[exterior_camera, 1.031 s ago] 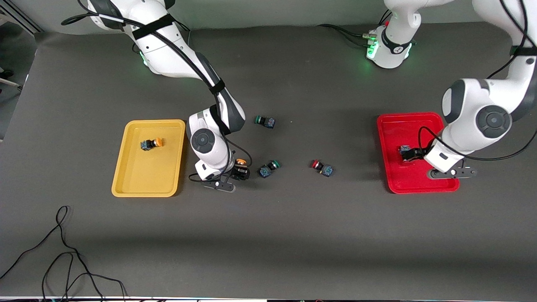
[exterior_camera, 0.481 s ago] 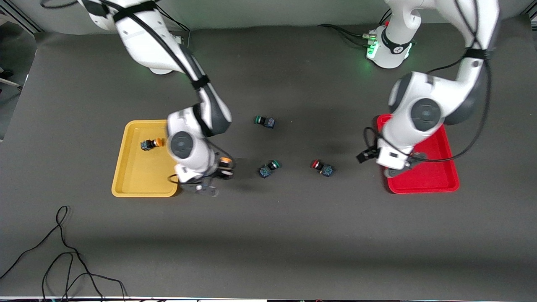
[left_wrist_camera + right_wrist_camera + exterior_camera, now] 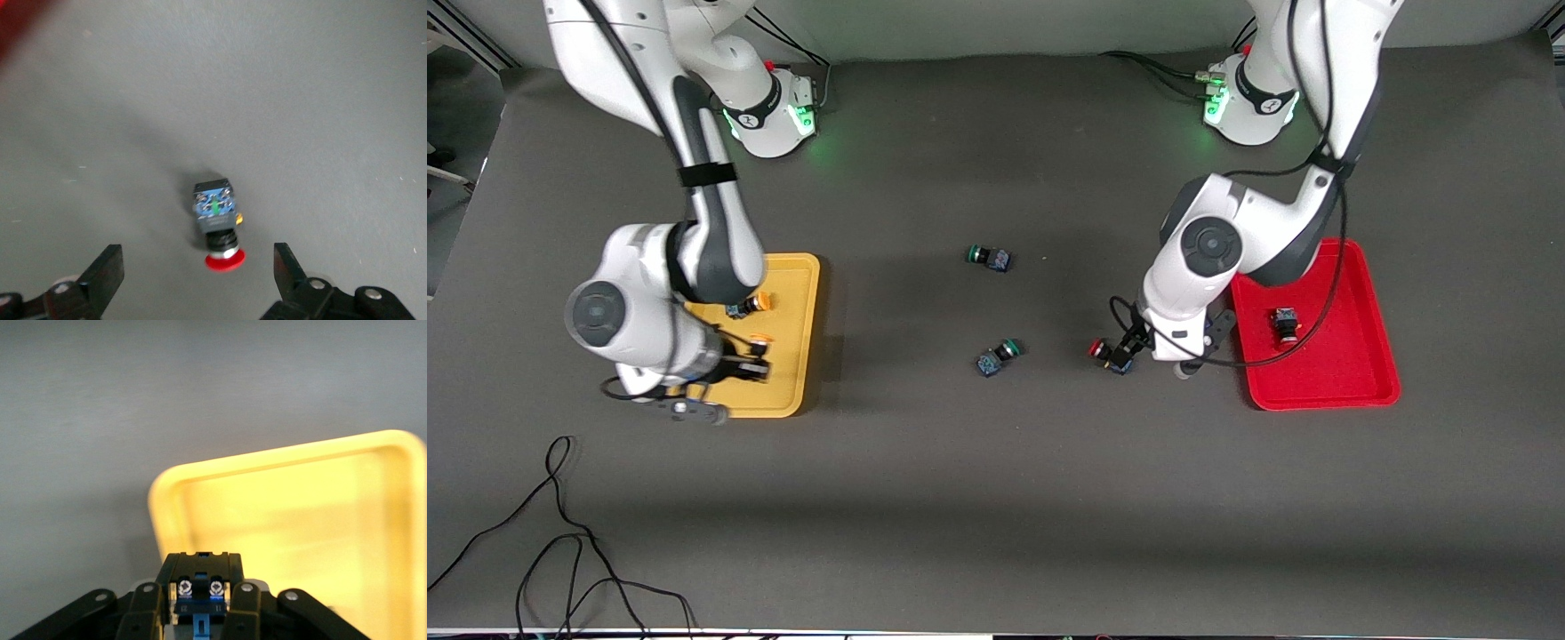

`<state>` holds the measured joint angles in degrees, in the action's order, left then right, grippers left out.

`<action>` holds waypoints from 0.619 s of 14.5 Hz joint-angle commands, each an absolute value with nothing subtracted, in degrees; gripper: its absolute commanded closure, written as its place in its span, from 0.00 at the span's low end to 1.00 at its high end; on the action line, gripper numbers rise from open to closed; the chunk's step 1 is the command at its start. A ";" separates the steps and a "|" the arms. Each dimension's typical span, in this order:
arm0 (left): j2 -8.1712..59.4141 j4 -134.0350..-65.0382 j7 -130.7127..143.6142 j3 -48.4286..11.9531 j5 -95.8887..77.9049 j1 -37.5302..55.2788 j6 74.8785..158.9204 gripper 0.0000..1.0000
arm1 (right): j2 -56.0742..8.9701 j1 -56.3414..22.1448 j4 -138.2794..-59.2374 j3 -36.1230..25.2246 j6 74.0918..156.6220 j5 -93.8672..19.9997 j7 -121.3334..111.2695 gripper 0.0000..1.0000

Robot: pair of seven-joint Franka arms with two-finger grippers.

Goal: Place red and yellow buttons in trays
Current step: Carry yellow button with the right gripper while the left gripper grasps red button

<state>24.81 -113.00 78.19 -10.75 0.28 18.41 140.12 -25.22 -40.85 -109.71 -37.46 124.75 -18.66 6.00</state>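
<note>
My right gripper (image 3: pixel 749 363) is shut on a yellow button (image 3: pixel 759 340) and holds it over the yellow tray (image 3: pixel 790 298). In the right wrist view the button's dark body (image 3: pixel 200 583) sits between the fingers, with the tray's rim (image 3: pixel 280 459) below. Another yellow button (image 3: pixel 747 305) lies in that tray. My left gripper (image 3: pixel 1125 349) is open, well above a red button (image 3: pixel 1098 348) on the mat. In the left wrist view the button (image 3: pixel 217 223) lies between the spread fingers (image 3: pixel 107 277). Another red button (image 3: pixel 1285 323) lies in the red tray (image 3: pixel 1316 378).
Two green-capped buttons lie on the mat mid-table, one (image 3: pixel 989 258) nearer the robots and one (image 3: pixel 996 357) beside the red button, toward the right arm's end. A black cable (image 3: pixel 560 533) loops on the mat near the front camera, at the right arm's end.
My right arm carried the yellow button from the mat to over the yellow tray. My left arm left a red button in the red tray and moved over the red button on the mat.
</note>
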 commanded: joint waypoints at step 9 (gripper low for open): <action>34.19 -109.78 80.86 -9.23 0.97 20.04 147.04 0.62 | -24.08 -42.36 -114.35 -37.71 127.35 -18.54 5.36 0.44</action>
